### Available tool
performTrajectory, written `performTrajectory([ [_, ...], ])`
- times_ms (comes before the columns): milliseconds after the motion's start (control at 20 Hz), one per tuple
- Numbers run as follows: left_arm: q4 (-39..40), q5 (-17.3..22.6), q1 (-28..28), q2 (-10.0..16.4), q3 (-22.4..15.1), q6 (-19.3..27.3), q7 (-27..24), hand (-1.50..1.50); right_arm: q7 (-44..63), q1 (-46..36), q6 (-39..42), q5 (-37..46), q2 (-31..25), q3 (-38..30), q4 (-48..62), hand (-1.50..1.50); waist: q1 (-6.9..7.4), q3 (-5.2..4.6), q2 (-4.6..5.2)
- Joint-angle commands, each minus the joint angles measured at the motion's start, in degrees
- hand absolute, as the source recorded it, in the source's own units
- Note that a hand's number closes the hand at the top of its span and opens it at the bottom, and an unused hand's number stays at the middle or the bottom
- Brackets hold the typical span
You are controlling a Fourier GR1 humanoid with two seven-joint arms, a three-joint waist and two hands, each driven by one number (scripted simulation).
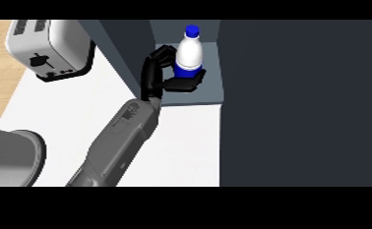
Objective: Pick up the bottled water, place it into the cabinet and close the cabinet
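Observation:
The water bottle (190, 51), white with a blue cap and a blue band low on its body, stands upright on the grey shelf (190, 98) inside the open cabinet. My left hand (166, 75) reaches into the cabinet from the lower left. Its fingers curl round the bottle's left side and its thumb lies across the bottle's base in front. The bottle's bottom is hidden behind the hand. My right hand does not show.
The cabinet's dark door (294, 100) fills the right side of the view. A silver toaster (47, 46) sits at the upper left on the white counter (65, 110). A grey round vessel (15, 157) lies at the lower left edge.

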Motion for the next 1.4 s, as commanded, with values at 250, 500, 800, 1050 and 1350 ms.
performTrajectory([
  [250, 15.36, 4.62, -9.42, -0.01, 2.65, 0.76, -8.01, 1.50, 3.74, 0.14, -2.39, -6.38, -0.44, -0.54, -6.39, -1.50, -0.80, -0.03, 0.39],
  [500, 22.81, 4.56, -16.01, -0.01, 3.32, 3.74, -9.22, 1.50, 1.73, -0.25, 1.10, -5.76, -0.26, -0.95, -3.34, -1.50, -1.66, 0.02, 0.50],
  [800, 30.23, 3.17, -21.55, -0.01, 3.54, 3.93, -10.15, -1.50, 2.50, -1.77, 0.63, -3.89, -0.03, 0.94, -3.04, -1.50, -1.96, 0.02, 0.78],
  [1050, 35.20, 2.11, -26.30, 1.68, 5.32, 1.60, -7.38, -1.50, 3.27, -1.23, -1.27, -4.70, -0.13, 0.00, -5.53, -1.50, -1.74, -0.02, 0.88],
  [1350, 37.56, 1.86, -25.25, 0.34, 6.23, 3.30, -12.57, -1.50, 2.52, -2.73, -0.30, -5.19, -0.58, 0.06, -3.93, -1.50, -2.17, -0.01, 1.05],
])
